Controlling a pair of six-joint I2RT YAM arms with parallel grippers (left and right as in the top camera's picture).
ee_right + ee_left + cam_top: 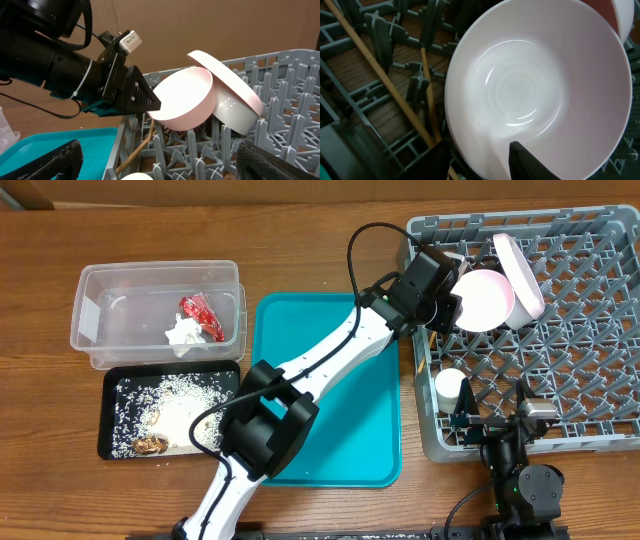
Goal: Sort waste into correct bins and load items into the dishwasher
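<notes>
1. Now bowl leans on plate in dish rack, worktop's far-right corner, likely to stand edgewise.
2. Left gripper jaws closing on its rim; right gripper jaws spread, empty.

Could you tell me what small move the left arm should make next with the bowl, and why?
Probably close on its rim, then adjust it: the left gripper straddles the rim of the bowl, tilted against the plate, seemingly just above the rack pegs.
</notes>
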